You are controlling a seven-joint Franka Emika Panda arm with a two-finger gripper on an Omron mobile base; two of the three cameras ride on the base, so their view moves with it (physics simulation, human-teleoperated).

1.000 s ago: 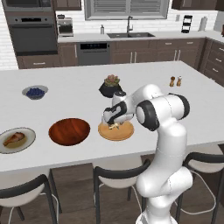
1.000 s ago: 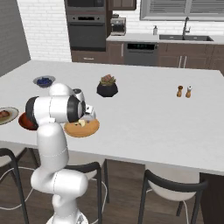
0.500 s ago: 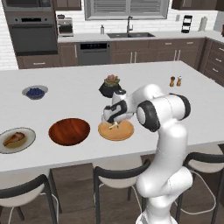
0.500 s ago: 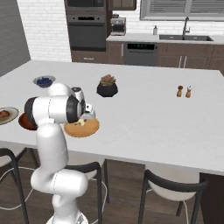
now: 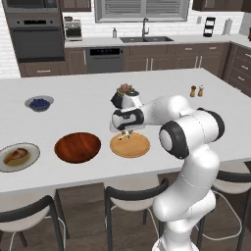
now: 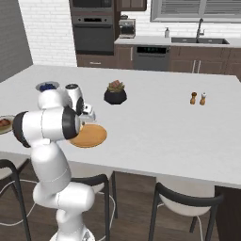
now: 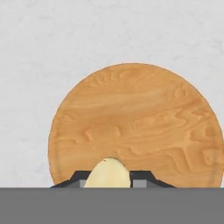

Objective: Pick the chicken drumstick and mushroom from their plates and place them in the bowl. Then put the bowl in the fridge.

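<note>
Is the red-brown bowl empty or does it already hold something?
Empty. The left base view shows the bowl with a bare glossy inside; the drumstick lies on its grey-rimmed plate, and the mushroom sits between the end effector's fingers.

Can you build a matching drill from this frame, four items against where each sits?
Items:
1. mushroom
2. chicken drumstick
3. bowl
4. blueberries

Places:
A. small grey dish, far left of the counter
B. between the end effector fingers, over the wooden plate
C. grey-rimmed plate at the counter's near left edge
D. empty, between the two plates

Pairs: 1-B, 2-C, 3-D, 4-A
</note>
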